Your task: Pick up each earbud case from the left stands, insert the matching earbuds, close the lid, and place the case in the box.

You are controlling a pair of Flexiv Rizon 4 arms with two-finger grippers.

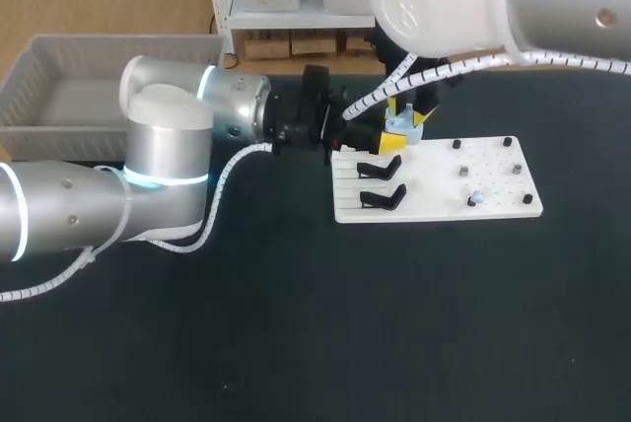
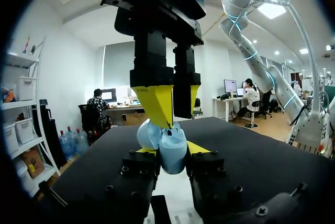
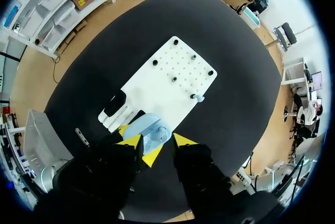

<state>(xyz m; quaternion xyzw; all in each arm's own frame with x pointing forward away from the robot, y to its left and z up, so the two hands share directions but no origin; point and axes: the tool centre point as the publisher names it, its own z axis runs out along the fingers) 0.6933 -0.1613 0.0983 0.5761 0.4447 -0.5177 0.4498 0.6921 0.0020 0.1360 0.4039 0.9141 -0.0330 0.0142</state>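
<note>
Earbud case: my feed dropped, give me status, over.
Left gripper shut on blue earbud case, lid looks open, by the white board. Right gripper directly over the case, grip unclear. No obstruction seen.

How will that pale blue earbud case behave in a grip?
Probably slippery: the earbud case looks smooth and rounded between the jaws of the left gripper. Likely rigid and light, being small. Set down, it might roll.

Board (image 1: 434, 200) on table (image 1: 296, 323), stands (image 1: 380, 168) on its left, box (image 1: 39, 57) far left
</note>
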